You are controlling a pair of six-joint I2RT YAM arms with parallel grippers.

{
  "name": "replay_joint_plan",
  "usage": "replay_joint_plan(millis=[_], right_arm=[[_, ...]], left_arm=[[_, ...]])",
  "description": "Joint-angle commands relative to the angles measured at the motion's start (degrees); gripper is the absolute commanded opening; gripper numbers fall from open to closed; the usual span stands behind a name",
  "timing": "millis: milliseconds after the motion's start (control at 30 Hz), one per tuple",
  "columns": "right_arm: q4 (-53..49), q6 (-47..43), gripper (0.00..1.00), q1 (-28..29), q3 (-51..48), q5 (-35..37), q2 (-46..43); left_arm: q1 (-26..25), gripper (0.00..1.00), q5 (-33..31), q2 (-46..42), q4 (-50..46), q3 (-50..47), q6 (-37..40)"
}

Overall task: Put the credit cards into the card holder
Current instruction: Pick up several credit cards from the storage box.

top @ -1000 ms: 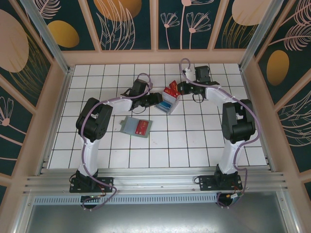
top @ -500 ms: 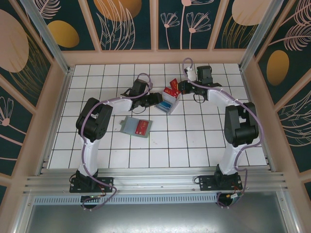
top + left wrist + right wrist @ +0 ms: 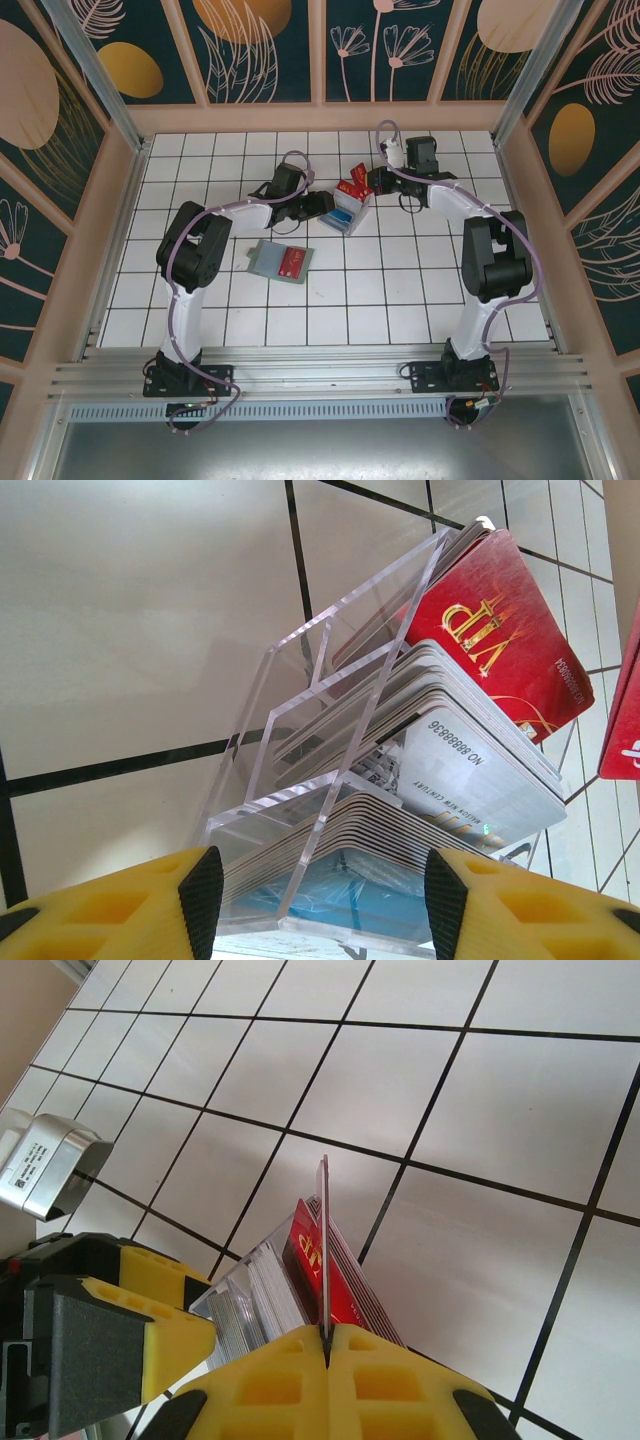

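Card (image 3: pixel 324 1230) has risen from the tray (image 3: pixel 300 780) beneath my right gripper (image 3: pixel 327 1338), which is clamped on it. My left gripper (image 3: pixel 315 885) straddles the tray, fingers apart. Card holder (image 3: pixel 266 258) next, I reckon.

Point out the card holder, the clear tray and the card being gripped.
card holder (image 3: pixel 266 258): top external view, bare grey part.
clear tray (image 3: pixel 262 738): left wrist view, transparent side wall.
gripped card (image 3: pixel 324 1240): right wrist view, its thin edge.

Grey card holder (image 3: pixel 268 258) flat, red credit cards (image 3: pixel 480 650) stacked upright
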Motion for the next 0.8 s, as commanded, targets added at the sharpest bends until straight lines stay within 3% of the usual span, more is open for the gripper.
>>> replay_joint_plan(millis=[0, 467, 767], right_arm=[[0.4, -0.2, 0.04, 0.3, -0.1, -1.0, 1.2], [0.8, 1.0, 0.04, 0.6, -0.3, -5.3, 1.5], [4.8, 6.0, 0.03, -2.3, -2.1, -19.1, -2.4]], left_arm=[[-0.4, 0.58, 1.2, -0.4, -0.6, -0.3, -0.3], [-0.3, 0.58, 1.3, -0.4, -0.6, -0.3, -0.3], [0.0, 0.58, 2.6, -6.6, 2.0, -2.1, -0.4]])
